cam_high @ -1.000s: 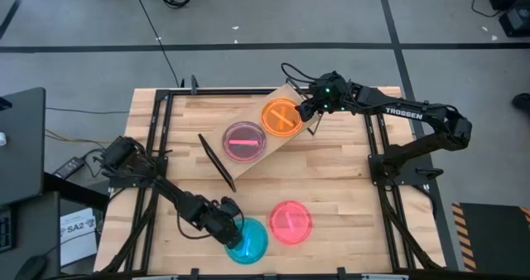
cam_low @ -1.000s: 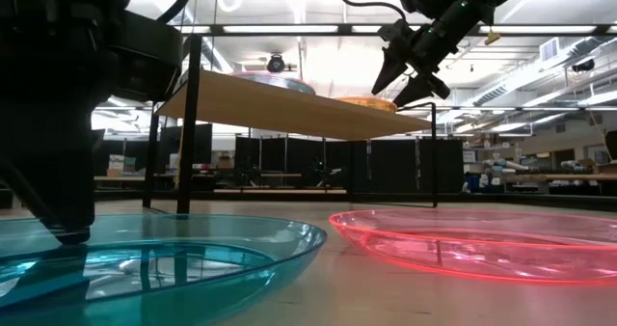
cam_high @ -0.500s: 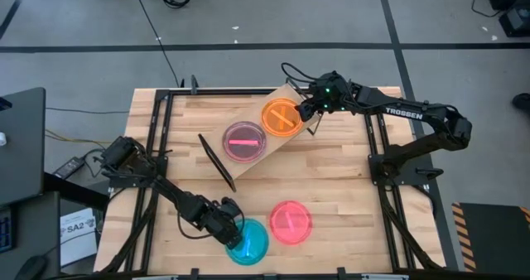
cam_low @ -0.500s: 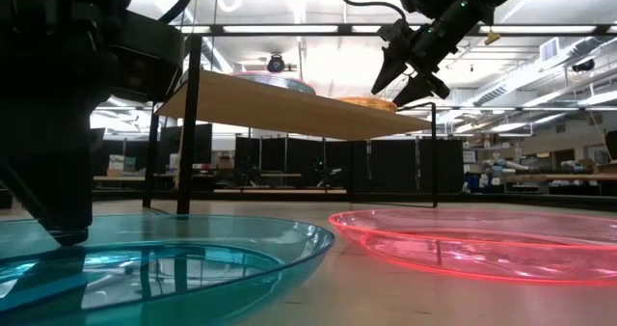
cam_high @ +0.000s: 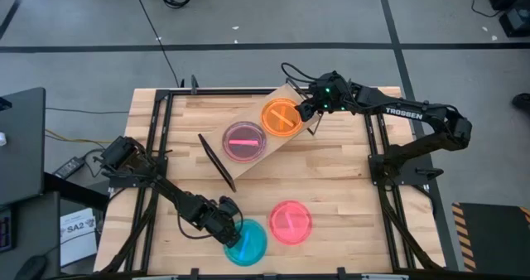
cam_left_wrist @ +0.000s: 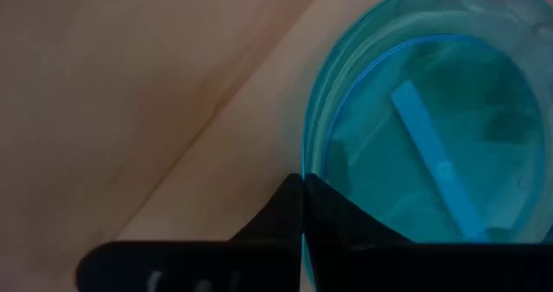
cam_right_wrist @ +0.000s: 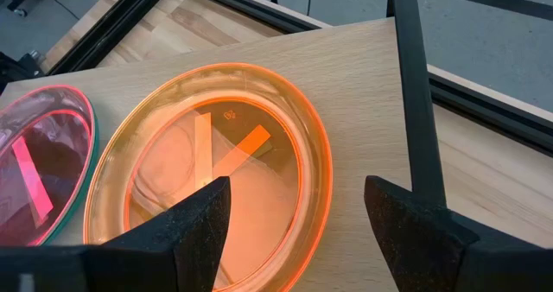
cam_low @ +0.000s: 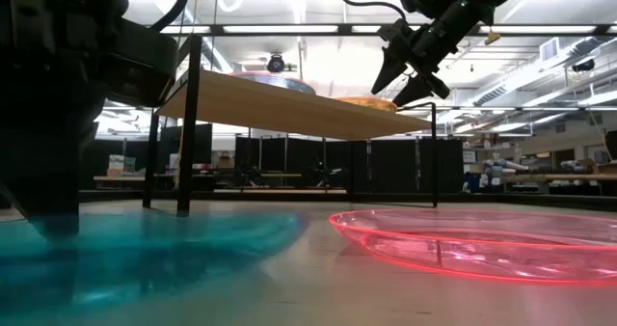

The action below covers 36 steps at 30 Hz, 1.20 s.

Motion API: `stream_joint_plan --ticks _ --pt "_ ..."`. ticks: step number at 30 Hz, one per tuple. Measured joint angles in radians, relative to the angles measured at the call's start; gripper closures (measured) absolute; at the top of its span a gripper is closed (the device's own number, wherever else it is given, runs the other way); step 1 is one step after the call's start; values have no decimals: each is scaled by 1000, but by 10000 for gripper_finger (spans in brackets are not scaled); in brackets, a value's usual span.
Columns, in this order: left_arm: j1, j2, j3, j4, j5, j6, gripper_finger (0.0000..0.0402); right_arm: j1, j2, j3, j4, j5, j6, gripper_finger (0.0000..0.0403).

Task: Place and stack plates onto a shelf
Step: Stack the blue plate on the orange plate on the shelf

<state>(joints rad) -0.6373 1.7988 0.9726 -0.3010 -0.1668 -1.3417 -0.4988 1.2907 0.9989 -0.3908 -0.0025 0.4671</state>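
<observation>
Slatted tabletop point(cam_high: 331, 176): shelf point(cam_high: 286, 98) carries orange plate point(cam_high: 281, 117) and pink stack point(cam_high: 245, 141). Right gripper point(cam_right_wrist: 298, 214) above orange plate, fingers spread, empty. Left gripper point(cam_high: 228, 229) pinching rim of blue plate point(cam_high: 248, 241); pink plate point(cam_high: 291, 222) alongside. Step: blue pickup. Next: lift, carry to shelf.

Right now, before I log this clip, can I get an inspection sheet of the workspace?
Surface: slatted wooden tabletop.
Job's things: shelf holds an orange plate and a pink plate stack; blue plate and pink plate on the tabletop.
Clutter: nothing seen.
Grippers: left gripper shut on the blue plate's rim; right gripper open above the orange plate.
Cables: black cable on the floor.
Surroundings: grey floor, monitor at left.
</observation>
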Motion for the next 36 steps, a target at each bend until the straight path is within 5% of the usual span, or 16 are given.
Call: stream_joint_plan --ticks 9,20,30,36 --pt "-2 -29 -1 -48 41 -11 396 0 0 0 1 -5 0 130" --pt "-16 -224 -2 -191 42 -8 396 0 0 0 33 -29 0 130" --pt "-28 -431 -2 -199 25 -8 396 10 0 0 140 -271 0 130" --pt "-17 -533 -2 -200 -85 -8 396 71 0 0 219 -307 2 130"
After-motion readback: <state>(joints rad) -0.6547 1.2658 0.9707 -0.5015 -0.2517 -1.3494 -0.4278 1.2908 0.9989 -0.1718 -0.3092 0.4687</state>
